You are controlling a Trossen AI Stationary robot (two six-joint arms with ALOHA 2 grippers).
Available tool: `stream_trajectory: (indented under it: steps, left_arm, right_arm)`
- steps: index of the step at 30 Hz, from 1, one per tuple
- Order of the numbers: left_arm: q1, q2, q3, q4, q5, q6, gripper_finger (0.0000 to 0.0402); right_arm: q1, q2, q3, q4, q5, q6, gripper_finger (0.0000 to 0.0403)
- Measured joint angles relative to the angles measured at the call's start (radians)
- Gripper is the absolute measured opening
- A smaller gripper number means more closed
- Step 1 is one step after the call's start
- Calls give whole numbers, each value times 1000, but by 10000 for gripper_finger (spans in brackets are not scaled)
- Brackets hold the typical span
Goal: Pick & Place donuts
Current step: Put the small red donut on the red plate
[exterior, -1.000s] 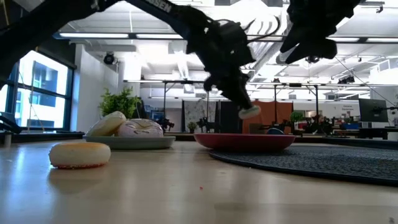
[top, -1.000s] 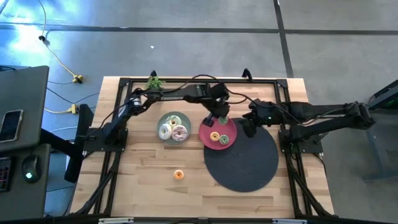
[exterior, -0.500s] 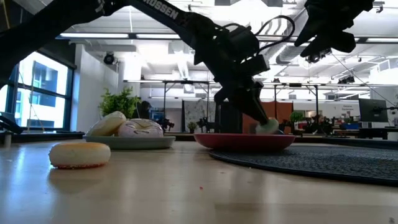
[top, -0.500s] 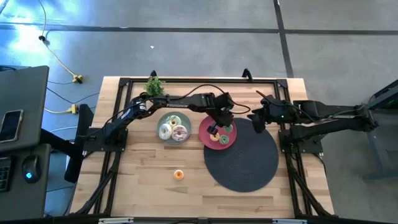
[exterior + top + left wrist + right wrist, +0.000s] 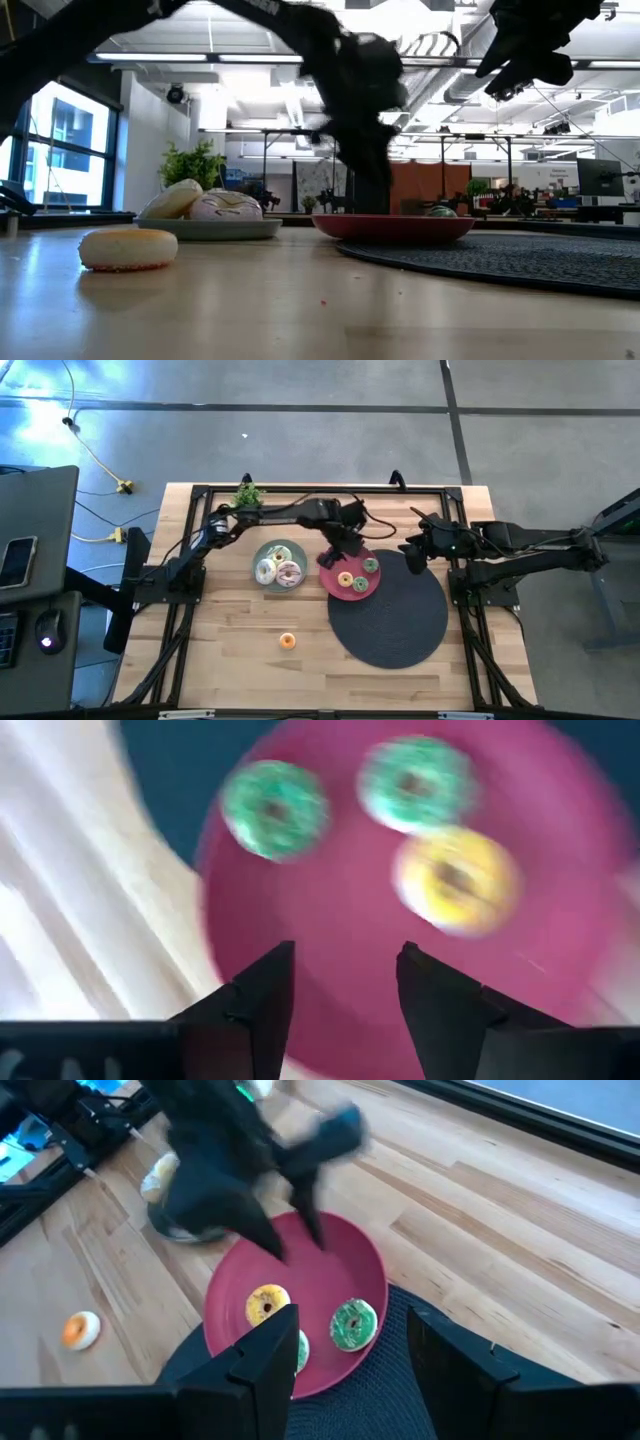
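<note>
The pink plate (image 5: 333, 574) holds three small donuts: a yellow one (image 5: 346, 580), a green one (image 5: 370, 566) and a second green one (image 5: 358, 587). The left wrist view shows the same three, among them the yellow one (image 5: 457, 880). My left gripper (image 5: 338, 552) hangs open and empty above the plate's far left rim (image 5: 225, 920). The grey-green plate (image 5: 262, 553) carries white (image 5: 266, 571), pink (image 5: 289, 573) and pale green (image 5: 280, 554) donuts. An orange donut (image 5: 288, 641) lies flat on the bare wood. My right gripper (image 5: 408, 557) waits open over the far edge of the black mat (image 5: 390, 615).
A small green plant (image 5: 247, 491) stands at the table's far edge, left of centre. The black frame rails (image 5: 300, 488) run along the table's far side and both ends. Bare wood (image 5: 240, 660) stretches across the near left part of the table.
My left gripper came down onto the pink plate with a green donut, let it go, and has drawn back up toward the plate's far left rim. The donut now lies on the plate's right part. My right gripper shifted slightly toward the table's right edge.
</note>
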Motion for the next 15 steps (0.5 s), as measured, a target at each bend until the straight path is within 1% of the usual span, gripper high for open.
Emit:
stream_trajectory:
  steps: [3, 6, 9, 10, 15]
  left_arm:
    - [-29, -70, 18, -161, -17, 102, 163]
    - [-96, -131, -6, -275, -6, 166, 156]
    - [-153, -155, -55, -326, 61, 128, 148]
    - [-170, -162, -76, -327, 59, 103, 145]
    - [-250, -256, -214, -307, -40, -34, 126]
  right_arm:
    - [0, 1, 0, -2, 0, -8, 176]
    - [0, 4, 0, -2, 0, -14, 176]
    - [0, 13, 0, -2, -2, -20, 176]
    - [0, 18, 0, 1, -2, -24, 176]
    - [0, 49, 0, 29, -49, -52, 176]
